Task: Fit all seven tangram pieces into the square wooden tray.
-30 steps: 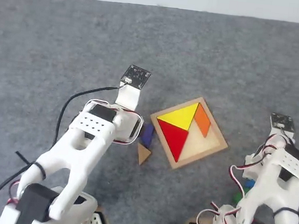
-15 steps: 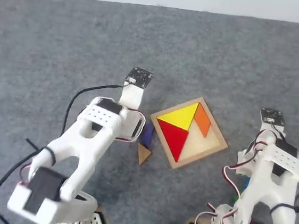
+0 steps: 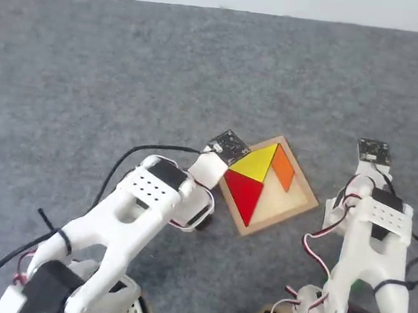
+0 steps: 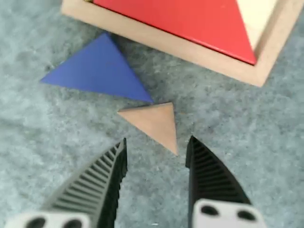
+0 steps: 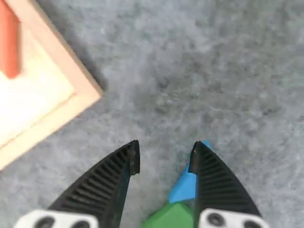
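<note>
— What are the left gripper's [image 4: 157, 141] jaws doing?

— They're spread apart with nothing between the pads. The tan triangle [image 4: 152, 122] lies flat on the grey carpet [image 4: 247, 114] just ahead of the tips. One of its sharp corners pokes into the gap, closer to one finger [image 4: 206, 171] than to the other.

— Which way does it point?

— Its square corner aims at the tray [image 4: 204, 59], and its long edge runs slantwise across the opening. The blue triangle [image 4: 99, 71] sits just beyond, with its apex toward the tray's rim and one sharp corner almost meeting the tan piece. Inside the rim there's the red triangle [image 4: 190, 19].

— And the right gripper [image 5: 165, 147]?

— Those jaws are apart too, over bare carpet. A light blue piece [image 5: 183, 187] shows partly under one finger, with a green piece [image 5: 168, 216] against it. The tray's corner [image 5: 71, 80] lies ahead and off to one side.

— What's in the tray from above?

— The yellow triangle [image 3: 257, 164], the red one beside it and an orange piece [image 3: 283, 168]. The rest of the floor is bare wood [image 3: 283, 202].
</note>
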Robot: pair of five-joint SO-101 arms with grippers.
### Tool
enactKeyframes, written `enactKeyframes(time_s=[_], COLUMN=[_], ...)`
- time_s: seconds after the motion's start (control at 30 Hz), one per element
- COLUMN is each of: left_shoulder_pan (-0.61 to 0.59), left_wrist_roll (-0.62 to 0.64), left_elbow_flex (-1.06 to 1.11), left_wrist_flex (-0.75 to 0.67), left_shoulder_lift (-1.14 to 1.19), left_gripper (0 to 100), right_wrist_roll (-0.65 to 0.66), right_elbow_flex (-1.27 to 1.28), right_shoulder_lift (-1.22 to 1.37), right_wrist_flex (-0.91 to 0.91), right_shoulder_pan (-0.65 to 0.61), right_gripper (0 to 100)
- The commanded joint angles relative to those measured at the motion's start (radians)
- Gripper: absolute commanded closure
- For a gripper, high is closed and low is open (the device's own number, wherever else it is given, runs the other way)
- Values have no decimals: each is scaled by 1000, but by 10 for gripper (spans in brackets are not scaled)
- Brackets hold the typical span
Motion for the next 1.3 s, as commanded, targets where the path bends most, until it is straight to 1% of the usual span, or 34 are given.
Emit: enactKeyframes(time_s=[0.0, 0.1, 0.2, 0.37, 0.47, 0.53, 0.63, 0.8, 0.9, 1.0, 1.13, 1.27], left_shoulder_pan=[21, 46, 69, 61, 60, 38, 11, 2, -26, -48, -52, -43], left_wrist_roll=[6, 18, 23, 48, 61, 60, 58, 51, 14, 3, -32, -32], left_elbow_flex=[-8, -10, -10, -51, -81, -93, -105, -102, -105, -110, -162, -272], left_wrist_flex=[-51, -77, -109, -129, -124, -127, -124, -107, -103, -100, -9, 121], left_shoulder_lift=[28, 98, 155, 226, 256, 265, 275, 272, 265, 264, 190, 26], left_gripper=[804, 804, 804, 801, 768, 767, 814, 987, 989, 990, 990, 990], right_wrist_roll=[-60, -66, -68, -66, -63, -61, -60, -60, -60, -61, -68, -72], right_elbow_flex=[-15, -12, 5, 8, 8, 8, 8, 8, 8, 9, 12, 32], right_shoulder_lift=[-13, -4, -13, -13, -12, -10, -10, -5, -5, -5, -8, -28], right_wrist_flex=[-28, -28, -28, -28, -28, -28, -28, -28, -28, -28, -28, -45], right_shoulder_pan=[-59, -99, -101, -102, -104, -102, -102, -101, -101, -101, -101, -71], right_gripper=[878, 887, 883, 883, 883, 883, 883, 883, 883, 883, 883, 886])
